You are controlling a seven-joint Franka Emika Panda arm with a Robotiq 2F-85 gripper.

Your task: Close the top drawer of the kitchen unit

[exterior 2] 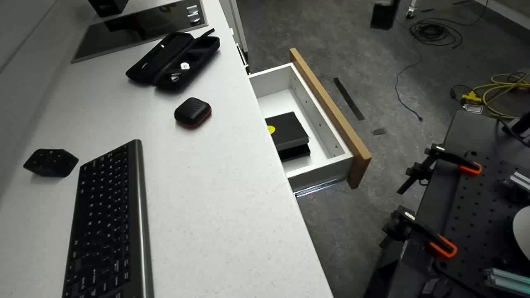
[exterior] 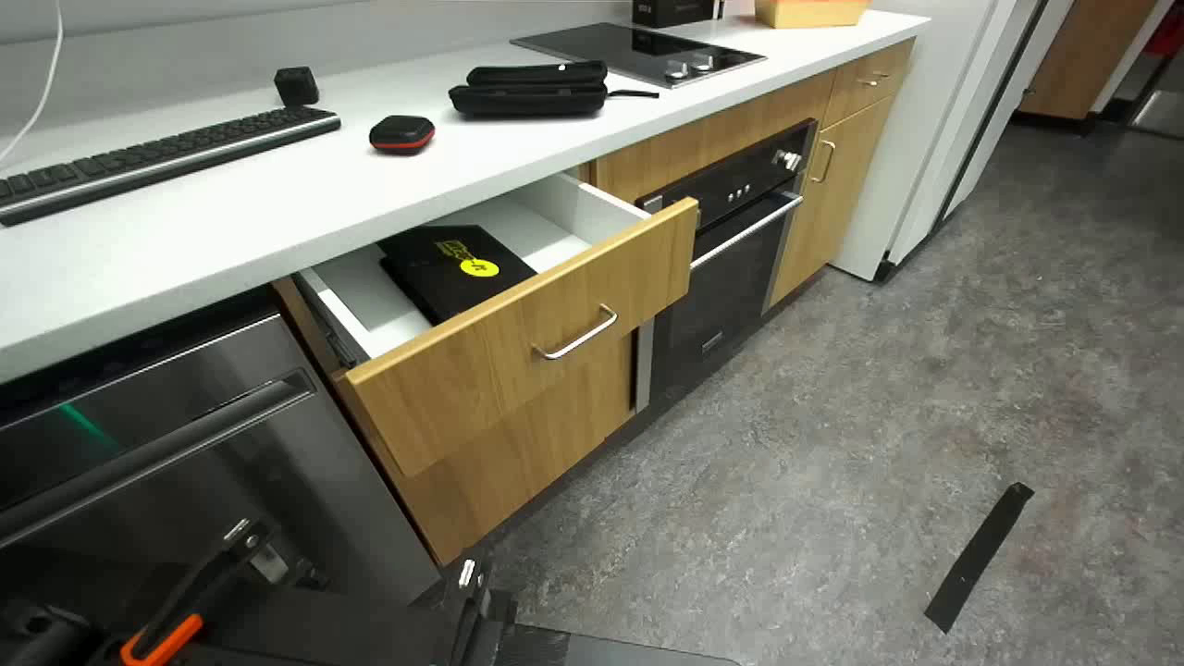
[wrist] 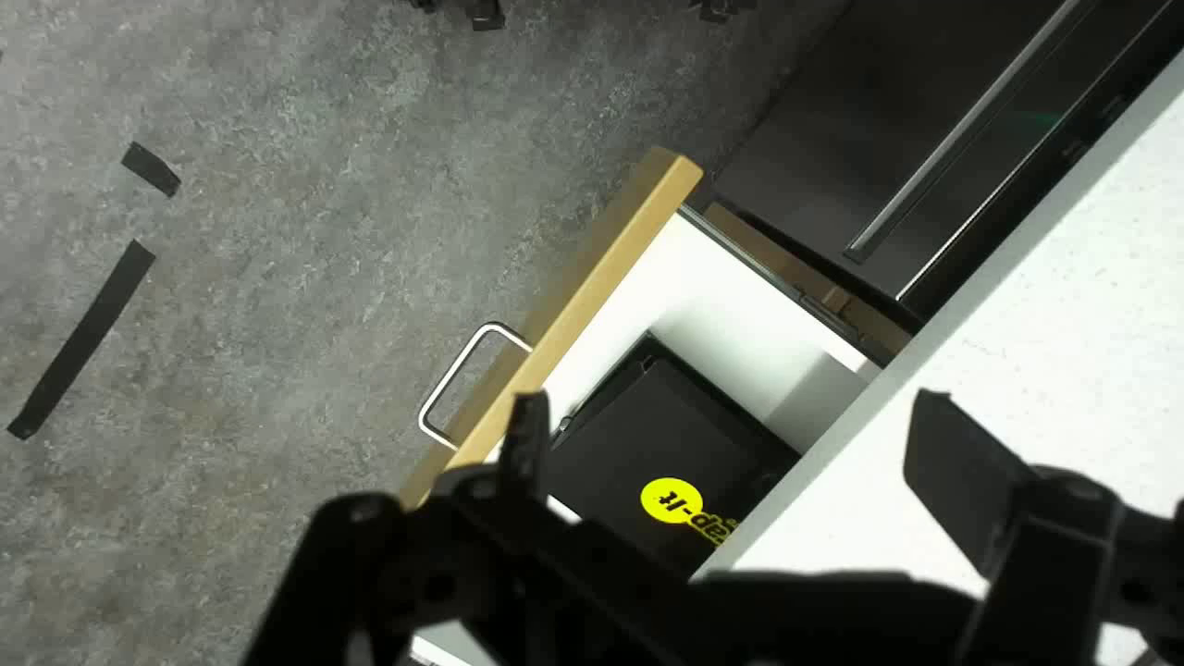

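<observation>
The top drawer point(exterior: 462, 393) of the kitchen unit point(exterior: 277, 213) is pulled well out, its oak front standing clear of the cabinet. Its silver bar handle point(exterior: 583, 339) faces the floor. The drawer also shows open in an exterior view point(exterior 2: 331, 111) and in the wrist view point(wrist: 606, 268). A black box with a yellow sticker point(wrist: 629, 425) lies inside it. My gripper point(wrist: 729, 402) is open and empty in the wrist view. It appears above the drawer and worktop edge, one finger over the drawer front, the other over the worktop. Neither exterior view shows the gripper.
The white worktop point(exterior 2: 215, 198) holds a keyboard point(exterior 2: 109, 219), a small black case point(exterior 2: 192, 111), an open black pouch point(exterior 2: 174, 62) and a hob point(exterior: 638, 51). An oven point(exterior: 721, 268) and a steel appliance point(exterior: 166, 444) flank the drawer. A black table with clamps point(exterior 2: 468, 198) faces it.
</observation>
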